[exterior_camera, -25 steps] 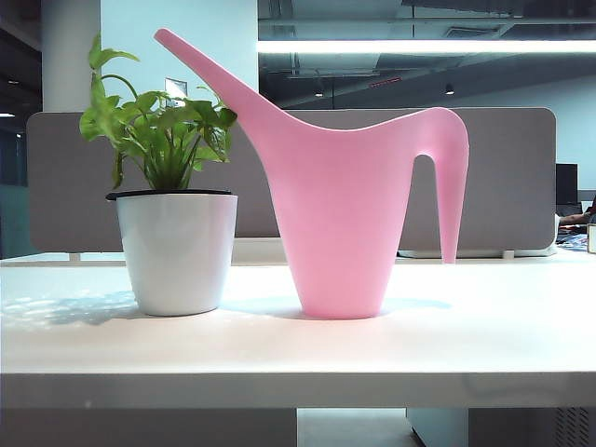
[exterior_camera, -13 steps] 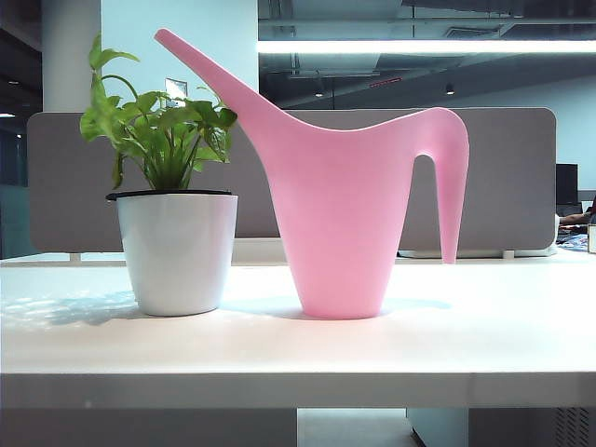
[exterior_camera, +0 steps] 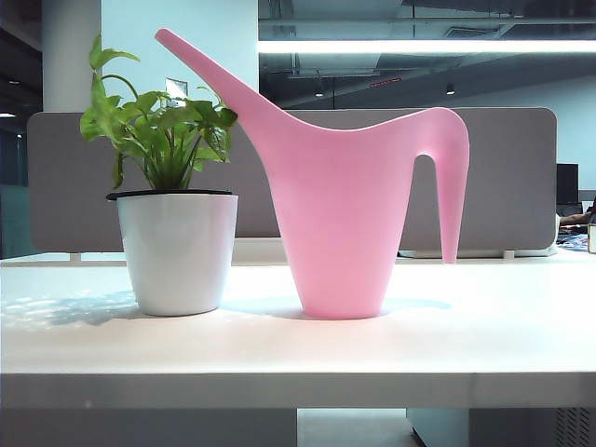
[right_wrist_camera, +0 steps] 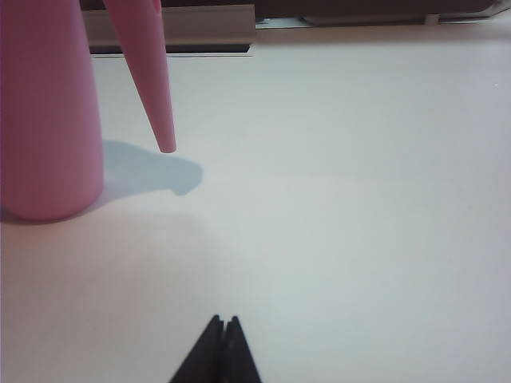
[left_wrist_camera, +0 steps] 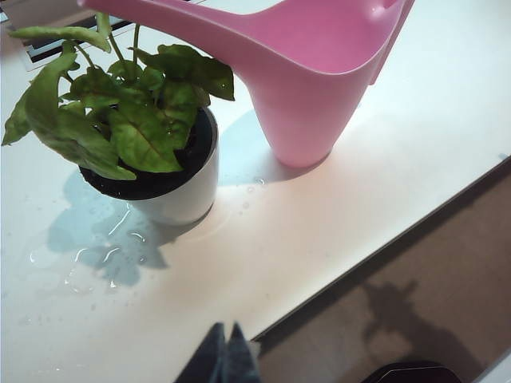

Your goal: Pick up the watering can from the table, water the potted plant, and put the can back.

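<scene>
The pink watering can (exterior_camera: 345,214) stands upright on the white table (exterior_camera: 484,326), spout up over the potted plant (exterior_camera: 175,223) beside it. No arm shows in the exterior view. From above the table's front edge, my left gripper (left_wrist_camera: 225,329) looks down on the plant (left_wrist_camera: 136,136) and the can (left_wrist_camera: 307,72); it is shut and empty. My right gripper (right_wrist_camera: 224,321) is also shut and empty, low over the bare table, well short of the can's body (right_wrist_camera: 44,112) and the tip of its handle (right_wrist_camera: 164,136).
Small drops and streaks of water (left_wrist_camera: 104,255) lie on the table around the pot. A grey partition (exterior_camera: 503,177) runs along the table's far side. The table's front edge (left_wrist_camera: 383,247) drops to the floor near my left gripper.
</scene>
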Available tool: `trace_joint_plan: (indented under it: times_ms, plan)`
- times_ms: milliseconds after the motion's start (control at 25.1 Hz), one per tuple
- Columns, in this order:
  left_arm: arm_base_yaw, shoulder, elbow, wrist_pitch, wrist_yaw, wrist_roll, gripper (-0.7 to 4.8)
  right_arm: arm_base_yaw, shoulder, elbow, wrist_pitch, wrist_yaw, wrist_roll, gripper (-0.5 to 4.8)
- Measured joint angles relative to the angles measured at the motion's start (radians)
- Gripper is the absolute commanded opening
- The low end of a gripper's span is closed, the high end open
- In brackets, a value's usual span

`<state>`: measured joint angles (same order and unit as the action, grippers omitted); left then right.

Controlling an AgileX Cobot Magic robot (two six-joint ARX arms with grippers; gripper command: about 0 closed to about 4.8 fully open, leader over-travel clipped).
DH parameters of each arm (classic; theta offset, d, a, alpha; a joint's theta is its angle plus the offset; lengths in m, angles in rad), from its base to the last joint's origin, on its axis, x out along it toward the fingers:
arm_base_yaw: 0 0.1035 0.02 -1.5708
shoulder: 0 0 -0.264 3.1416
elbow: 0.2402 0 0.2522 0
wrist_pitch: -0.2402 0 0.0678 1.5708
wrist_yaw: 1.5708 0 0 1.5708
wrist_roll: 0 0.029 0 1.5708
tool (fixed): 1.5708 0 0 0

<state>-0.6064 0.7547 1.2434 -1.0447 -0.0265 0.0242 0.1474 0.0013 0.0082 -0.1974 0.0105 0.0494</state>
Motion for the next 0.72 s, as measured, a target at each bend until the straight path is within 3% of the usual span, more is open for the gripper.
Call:
trace_joint_plan:
  times_ms: [119, 199, 437, 517, 597, 716]
  plan:
    - [0.019, -0.005, 0.0, 0.0, 0.005, 0.0, 0.03, 0.0, 0.0, 0.0, 0.0, 0.0, 0.0, -0.01]
    - [0.083, -0.034, -0.005, 0.002, 0.041, 0.003, 0.03, 0.0, 0.0, 0.0, 0.0, 0.0, 0.0, -0.01]
    - [0.409, -0.087, -0.08, 0.029, 0.092, 0.023, 0.03, 0.0, 0.0, 0.0, 0.0, 0.0, 0.0, -0.01]
    - [0.551, -0.145, -0.239, 0.191, 0.168, 0.025, 0.03, 0.0, 0.0, 0.0, 0.0, 0.0, 0.0, -0.01]
    - [0.637, -0.212, -0.436, 0.411, 0.268, 0.027, 0.03, 0.0, 0.0, 0.0, 0.0, -0.001, 0.0, -0.01]
    - [0.671, -0.276, -0.623, 0.636, 0.307, 0.024, 0.03, 0.0, 0.0, 0.0, 0.0, 0.0, 0.0, -0.01]
